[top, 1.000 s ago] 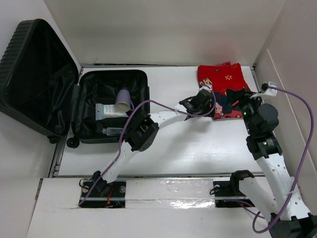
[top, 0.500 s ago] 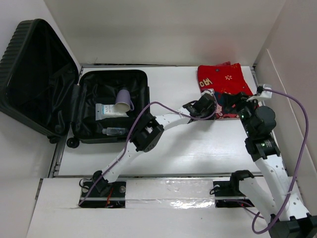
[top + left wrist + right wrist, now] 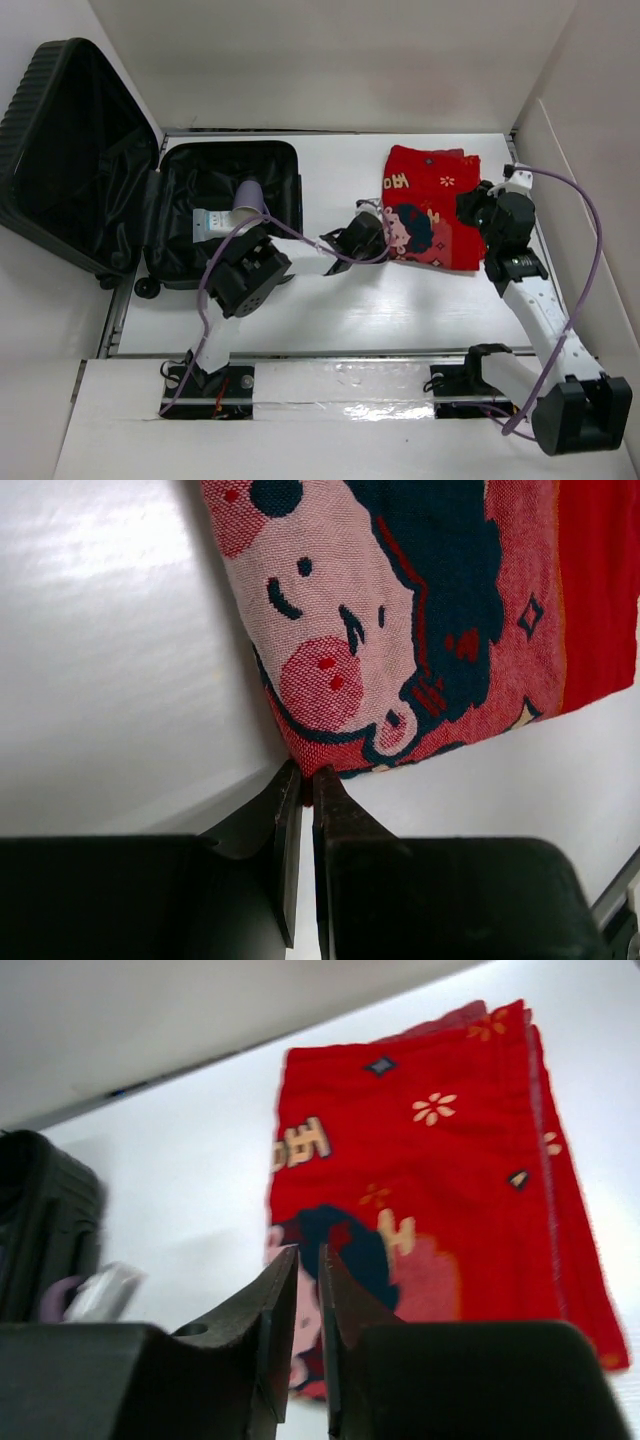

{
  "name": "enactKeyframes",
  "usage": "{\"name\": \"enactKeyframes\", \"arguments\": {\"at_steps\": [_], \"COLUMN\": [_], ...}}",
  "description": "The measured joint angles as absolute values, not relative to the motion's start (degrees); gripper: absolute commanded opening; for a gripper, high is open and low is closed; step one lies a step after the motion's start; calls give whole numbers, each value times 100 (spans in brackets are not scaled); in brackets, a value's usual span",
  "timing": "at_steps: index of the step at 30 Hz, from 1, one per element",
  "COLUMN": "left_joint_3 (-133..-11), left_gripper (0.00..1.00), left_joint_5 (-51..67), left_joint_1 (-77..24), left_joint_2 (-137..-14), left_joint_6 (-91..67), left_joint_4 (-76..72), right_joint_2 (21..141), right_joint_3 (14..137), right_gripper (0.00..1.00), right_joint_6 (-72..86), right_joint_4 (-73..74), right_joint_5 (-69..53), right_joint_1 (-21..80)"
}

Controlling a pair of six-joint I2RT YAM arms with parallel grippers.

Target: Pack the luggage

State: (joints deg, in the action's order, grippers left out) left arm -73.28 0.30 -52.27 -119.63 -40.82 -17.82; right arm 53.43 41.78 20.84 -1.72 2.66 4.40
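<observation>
Yellow signs are showing on the red cloth (image 3: 440,195). They are looking a bit like letters, but they are too blurry to read. The white packet (image 3: 212,222) is showing print too tiny to read.

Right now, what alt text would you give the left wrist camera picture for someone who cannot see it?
The left gripper, its black jaws shut, pinches the near corner of a red cloth woven with a pink cartoon face and dark hair. The cloth lies on a white table.
</observation>
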Motion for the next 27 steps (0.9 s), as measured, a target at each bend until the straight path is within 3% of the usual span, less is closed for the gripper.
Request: {"name": "enactKeyframes", "arguments": {"at_steps": [2,3,6,13,18,19,20,22,23,27], "left_joint_3": [-6720,-6593,-6237,-5706,-5068,-4980,-4869,-4724,-4687,-4646], "left_gripper": [0,0,0,0,0,7,30,46,59,74], "left_joint_5": [-1,10,30,235,250,246,242,290,290,259], "left_joint_1": [-5277,-5299,-5542,-6012,-6034,-6038,-6051,-6088,-6110,-6154], "left_joint_2": [-11570,-11480,-11185,-10619,-10200,-10147,-10075,-9955,-9907,-9564], "left_joint_6": [-4145,-4169,-4244,-4453,-4560,-4569,-4571,-4552,-4530,-4344], "left_joint_4": [-1981,-2029,-2080,-2556,-2720,-2735,-2766,-2755,-2738,-2488], "right_joint_2": [5651,5804,6390,8263,9194,9360,9529,9819,9948,10169], "right_joint_3": [4178,4178,4213,4543,4764,4831,4875,4919,4934,5017], "right_gripper": [44,60,73,82,83,83,83,82,82,79], "right_joint_6": [2095,2097,2126,2324,2515,2556,2609,2733,2779,2882], "right_joint_4": [-193,-189,-220,-362,-517,-587,-698,-939,-1094,-1492], "right_joint_5": [305,331,375,-128,-834,-1002,-1179,-1527,-1675,-2014], "right_joint_1": [318,248,-82,-1079,-1227,-1223,-1194,-1144,-1103,-934]}}
